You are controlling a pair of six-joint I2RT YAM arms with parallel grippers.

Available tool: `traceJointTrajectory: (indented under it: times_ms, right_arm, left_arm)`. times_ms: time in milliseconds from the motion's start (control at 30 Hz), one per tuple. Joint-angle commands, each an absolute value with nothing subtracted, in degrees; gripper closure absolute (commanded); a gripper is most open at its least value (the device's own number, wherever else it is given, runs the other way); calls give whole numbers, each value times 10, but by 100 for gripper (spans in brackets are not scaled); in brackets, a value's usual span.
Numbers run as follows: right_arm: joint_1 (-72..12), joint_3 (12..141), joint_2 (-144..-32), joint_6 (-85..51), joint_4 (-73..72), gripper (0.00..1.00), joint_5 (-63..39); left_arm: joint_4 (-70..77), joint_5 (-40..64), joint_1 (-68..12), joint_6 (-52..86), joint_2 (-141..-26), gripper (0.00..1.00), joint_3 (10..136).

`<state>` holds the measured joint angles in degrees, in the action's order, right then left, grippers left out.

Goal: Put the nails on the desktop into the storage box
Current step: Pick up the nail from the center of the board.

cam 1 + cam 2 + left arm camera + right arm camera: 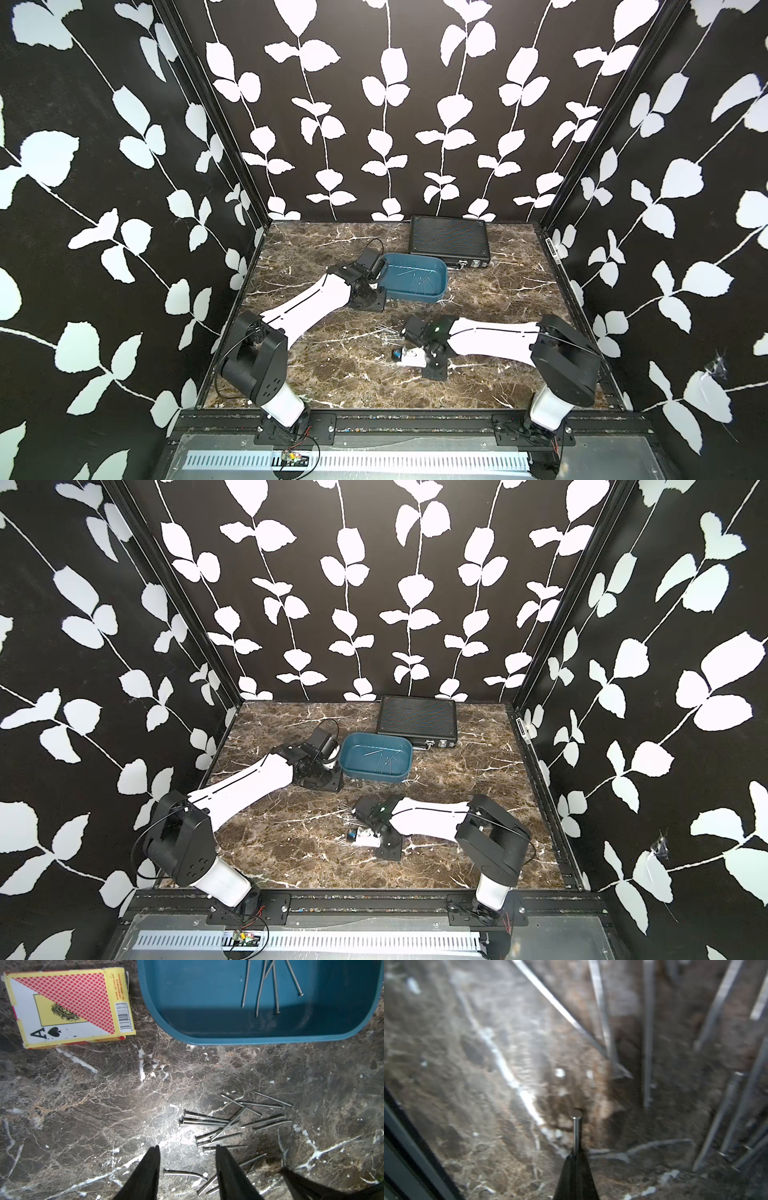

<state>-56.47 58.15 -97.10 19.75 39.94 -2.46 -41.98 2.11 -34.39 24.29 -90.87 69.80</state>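
The teal storage box [415, 297] [374, 776] [207, 1001] sits mid-desktop with several nails [419, 280] [268, 987] inside. More nails [228, 1126] [386, 330] lie scattered on the brown marble desktop [332, 374] in front of it. My left gripper [188, 1148] is open above the desktop, and a bent nail [185, 1174] lies flat between its fingers. My right gripper [576, 1155] is low over the pile, shut on one nail [576, 1132] that sticks out head-first beyond the tips. Blurred nails [648, 1043] lie around it.
A black ribbed case [449, 241] [417, 719] stands at the back behind the storage box. A playing-card box [68, 1005] [409, 357] lies on the desktop beside the storage box. The left arm's wrist [365, 282] is at the storage box's left end.
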Motion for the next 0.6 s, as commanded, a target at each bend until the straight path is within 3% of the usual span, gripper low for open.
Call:
traceJointTrajectory:
  times_ms: [0,233,567]
  right_arm:
    - [-511,575,-905,157,374,100,-52]
    - [-395,627,-845,13,364,100,-135]
    - [-321,765,-968,-292,288,100,-177]
  left_arm:
    - [-415,23,-338,251,-913,54,719]
    - [-377,46,-317,284,-918,54,728]
    - [-387,48,-316,282,-910,54,746]
